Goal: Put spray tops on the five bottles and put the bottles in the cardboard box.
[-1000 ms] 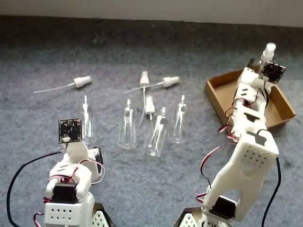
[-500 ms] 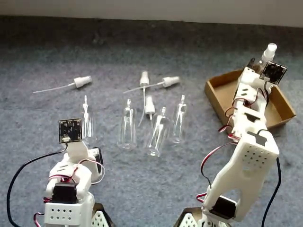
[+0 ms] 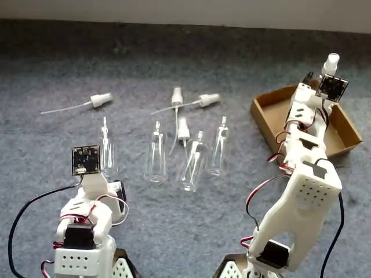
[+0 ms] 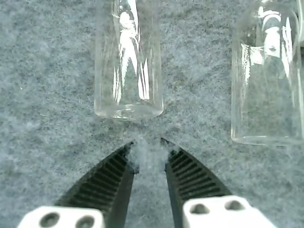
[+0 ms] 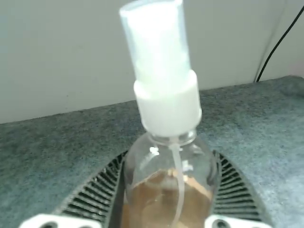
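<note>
Four clear bottles without tops lie on the grey carpet: one (image 3: 106, 147) at the left and three (image 3: 156, 153), (image 3: 194, 161), (image 3: 219, 146) in the middle. Loose spray tops (image 3: 101, 99), (image 3: 177, 95), (image 3: 208, 99), (image 3: 183, 130) lie beyond and among them. My left gripper (image 4: 149, 152) is slightly open and empty, just short of the base of the left bottle (image 4: 128, 57); a second bottle (image 4: 268, 71) lies beside it. My right gripper (image 5: 168, 190) is opening around a bottle (image 5: 161, 185) fitted with a white spray top (image 5: 161, 80), upright over the cardboard box (image 3: 264, 116).
The box stands at the right of the carpet with the right arm (image 3: 301, 174) stretched over its near side. A pale wall (image 3: 185, 8) runs along the far edge. Bare carpet lies between the bottles and the box.
The right gripper with its capped bottle has shifted very slightly over the box. The left arm and the lying bottles have not moved.
</note>
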Available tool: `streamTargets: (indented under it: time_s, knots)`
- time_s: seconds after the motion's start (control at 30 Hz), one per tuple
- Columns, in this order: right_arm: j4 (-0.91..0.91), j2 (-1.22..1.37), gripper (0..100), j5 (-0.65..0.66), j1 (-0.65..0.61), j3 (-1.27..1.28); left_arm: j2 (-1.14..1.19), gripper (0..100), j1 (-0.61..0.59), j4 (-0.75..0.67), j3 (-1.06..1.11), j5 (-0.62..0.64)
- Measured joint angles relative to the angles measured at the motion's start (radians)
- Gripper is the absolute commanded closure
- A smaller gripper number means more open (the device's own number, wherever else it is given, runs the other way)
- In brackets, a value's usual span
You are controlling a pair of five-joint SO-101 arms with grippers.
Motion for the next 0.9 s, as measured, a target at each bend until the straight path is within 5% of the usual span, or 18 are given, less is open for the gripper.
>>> streamTargets:
  time_s: [0.9]
  knots:
    - [-0.077, 0.002, 79.2, 0.003, 0.002, 0.000, 0.000, 95, 0.000, 0.000, 0.000, 0.000]
